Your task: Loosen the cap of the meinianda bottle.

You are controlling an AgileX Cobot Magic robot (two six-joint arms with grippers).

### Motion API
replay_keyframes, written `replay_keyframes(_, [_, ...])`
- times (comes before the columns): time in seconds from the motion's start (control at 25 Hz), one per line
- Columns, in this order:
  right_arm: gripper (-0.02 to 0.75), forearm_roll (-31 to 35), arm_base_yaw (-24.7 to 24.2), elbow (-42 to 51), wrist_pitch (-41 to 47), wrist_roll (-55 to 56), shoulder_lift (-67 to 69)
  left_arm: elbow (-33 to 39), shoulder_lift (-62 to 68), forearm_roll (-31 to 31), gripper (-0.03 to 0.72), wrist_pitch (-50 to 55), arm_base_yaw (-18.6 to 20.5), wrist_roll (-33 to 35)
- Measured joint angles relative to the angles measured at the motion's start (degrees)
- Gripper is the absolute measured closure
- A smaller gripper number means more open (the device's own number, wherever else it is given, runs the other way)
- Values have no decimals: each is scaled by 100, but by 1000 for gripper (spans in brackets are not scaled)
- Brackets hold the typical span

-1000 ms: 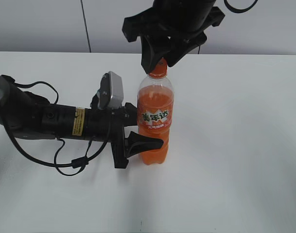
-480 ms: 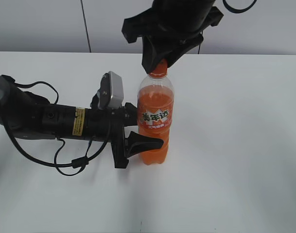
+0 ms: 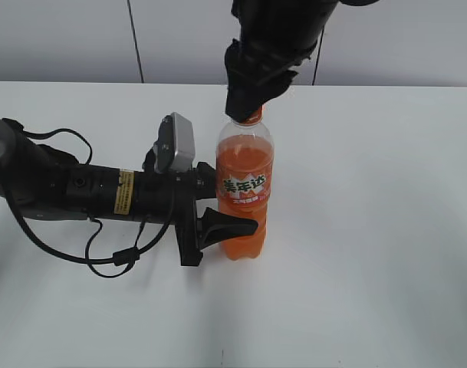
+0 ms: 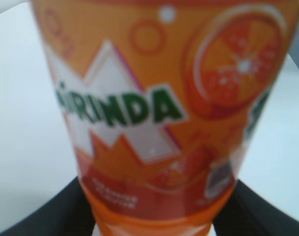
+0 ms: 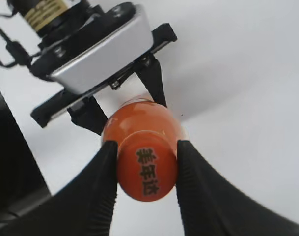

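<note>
Since a second ago the right gripper (image 5: pixel 145 164) has turned and drawn in, its jaws now clamped on the cap (image 5: pixel 147 169) of the Mirinda bottle (image 3: pixel 245 184). The bottle stands upright on the white table (image 3: pixel 371 230). The left gripper (image 3: pixel 218 207) clamps its lower body, jaws against both sides, though that wrist view is blurred.

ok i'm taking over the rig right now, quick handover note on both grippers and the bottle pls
Left gripper: shut on the meinianda bottle, holding its lower body upright on the table.
Right gripper: shut on the cap from above, a finger on each side.
Done: bottle braced, cap gripped.
Left: twist the cap loose; the pictures do not show whether it has turned yet.
</note>
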Motion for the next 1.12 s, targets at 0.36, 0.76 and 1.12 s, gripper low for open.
replay_keyframes(0.36, [465, 5, 0, 0, 51, -4608, 0, 0, 0, 0, 279, 0, 0, 18])
replay_keyframes(0.76, [465, -12, 5, -5, 63, -6255, 0, 0, 0, -4, 279, 0, 0, 29])
replay_keyframes(1.12, [321, 2, 5, -5, 25, -5226, -8, 0, 0, -12, 279, 0, 0, 10])
